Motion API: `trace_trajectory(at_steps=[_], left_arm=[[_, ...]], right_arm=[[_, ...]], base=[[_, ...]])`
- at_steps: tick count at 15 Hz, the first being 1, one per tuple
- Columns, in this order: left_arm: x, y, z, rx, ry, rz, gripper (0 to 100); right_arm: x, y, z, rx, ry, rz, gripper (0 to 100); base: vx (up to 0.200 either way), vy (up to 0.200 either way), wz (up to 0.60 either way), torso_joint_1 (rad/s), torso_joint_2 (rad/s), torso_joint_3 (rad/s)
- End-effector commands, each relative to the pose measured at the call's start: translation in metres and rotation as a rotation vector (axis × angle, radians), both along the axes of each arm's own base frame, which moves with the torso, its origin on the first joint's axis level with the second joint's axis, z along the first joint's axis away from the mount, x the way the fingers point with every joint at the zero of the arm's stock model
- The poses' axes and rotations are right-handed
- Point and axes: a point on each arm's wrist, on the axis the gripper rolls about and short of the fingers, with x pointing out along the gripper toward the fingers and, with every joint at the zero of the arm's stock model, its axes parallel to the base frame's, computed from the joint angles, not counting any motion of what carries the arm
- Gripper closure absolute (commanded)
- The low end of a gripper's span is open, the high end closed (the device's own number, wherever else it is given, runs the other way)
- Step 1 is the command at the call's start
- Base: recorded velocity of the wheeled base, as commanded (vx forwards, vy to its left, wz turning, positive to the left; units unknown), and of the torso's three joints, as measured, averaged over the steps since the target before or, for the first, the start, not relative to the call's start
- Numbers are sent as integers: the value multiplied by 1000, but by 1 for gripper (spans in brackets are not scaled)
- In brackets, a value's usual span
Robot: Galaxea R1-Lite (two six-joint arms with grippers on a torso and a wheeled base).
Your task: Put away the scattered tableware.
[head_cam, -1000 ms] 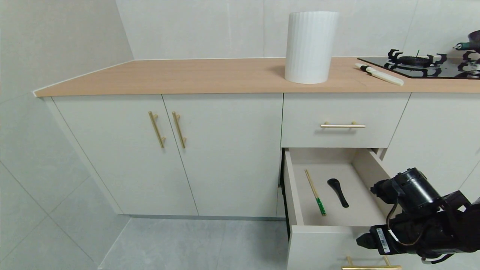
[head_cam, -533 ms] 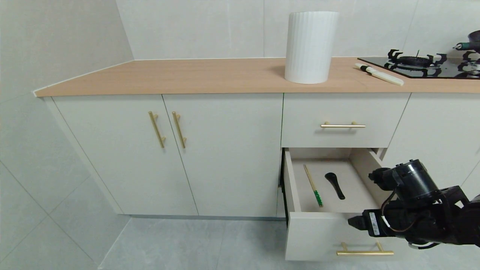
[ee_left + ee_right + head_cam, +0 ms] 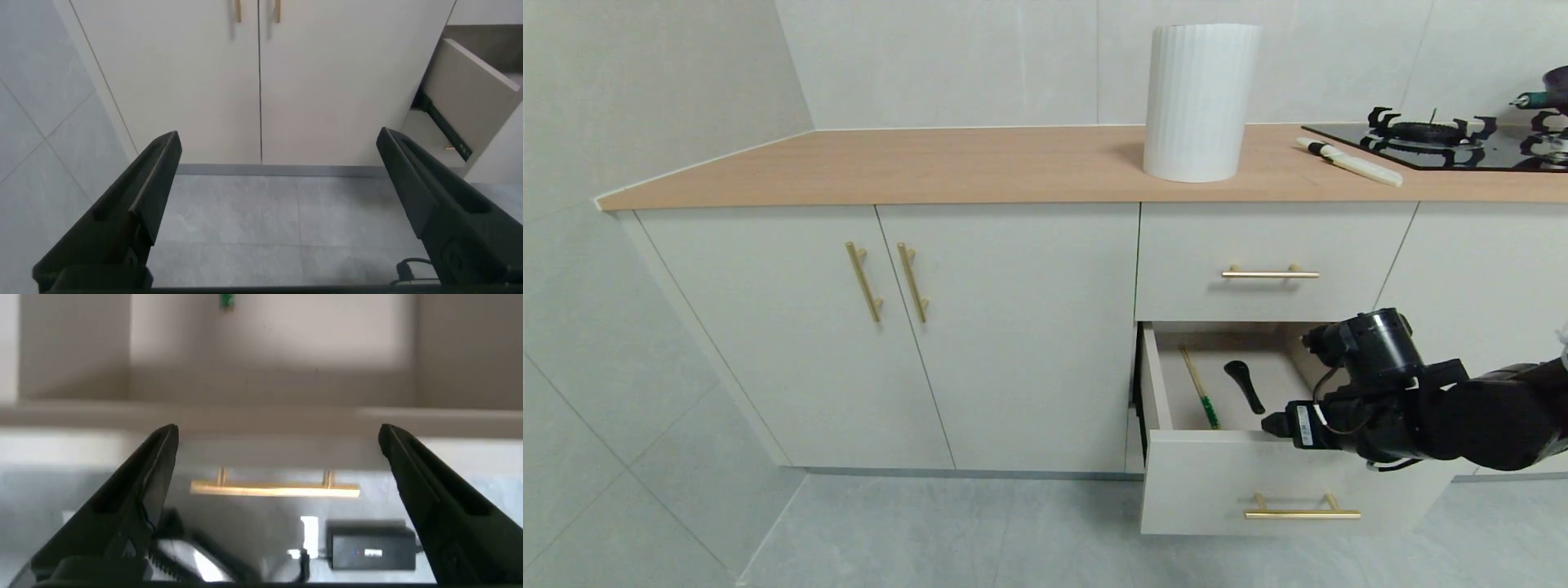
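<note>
Drawer [image 3: 1201, 482], part open below bench [image 3: 931, 167]: chopsticks [image 3: 1200, 390] and black spoon [image 3: 1245, 388] inside, side by side, apart. Right pincer [image 3: 1270, 425] released, at drawer front's top edge. Left pincer [image 3: 278, 139] released, above floor [image 3: 270, 220], facing cupboard doors [image 3: 261, 73].

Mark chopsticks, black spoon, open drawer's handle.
chopsticks [image 3: 1199, 388]: head view, mid-shaft, just above the green end.
black spoon [image 3: 1245, 387]: head view, on the handle below the bowl.
drawer handle [image 3: 1303, 514]: head view, middle of the gold bar on the open drawer's front.
</note>
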Motion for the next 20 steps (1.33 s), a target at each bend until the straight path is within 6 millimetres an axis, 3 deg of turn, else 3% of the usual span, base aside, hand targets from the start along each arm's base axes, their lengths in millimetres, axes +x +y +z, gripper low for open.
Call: trace_trajectory(at_steps=[1, 5, 9, 11, 14, 17, 20], left_arm=[[0, 0, 0, 0, 2, 0, 0], [0, 0, 0, -1, 0, 0, 0], [0, 0, 0, 0, 2, 0, 0], [0, 0, 0, -1, 0, 0, 0], [0, 0, 0, -1, 2, 0, 0], [0, 0, 0, 0, 2, 0, 0], [0, 0, 0, -1, 0, 0, 0]], right_arm=[[14, -3, 3, -3, -26, -11, 0], [7, -5, 59, 23, -129, 21, 0], [-39, -6, 86, 0, 85, 94, 0], [-45, -2, 78, -25, 229, 125, 0], [-37, 6, 52, -64, 371, 133, 0], [-17, 13, 22, -81, 454, 103, 0], [-5, 14, 15, -63, 403, 71, 0]], base=[[0, 0, 0, 0, 0, 0], [0, 0, 0, 0, 0, 0], [0, 0, 0, 0, 0, 0], [0, 0, 0, 0, 0, 0], [0, 0, 0, 0, 0, 0], [0, 0, 0, 0, 0, 0], [0, 0, 0, 0, 0, 0]])
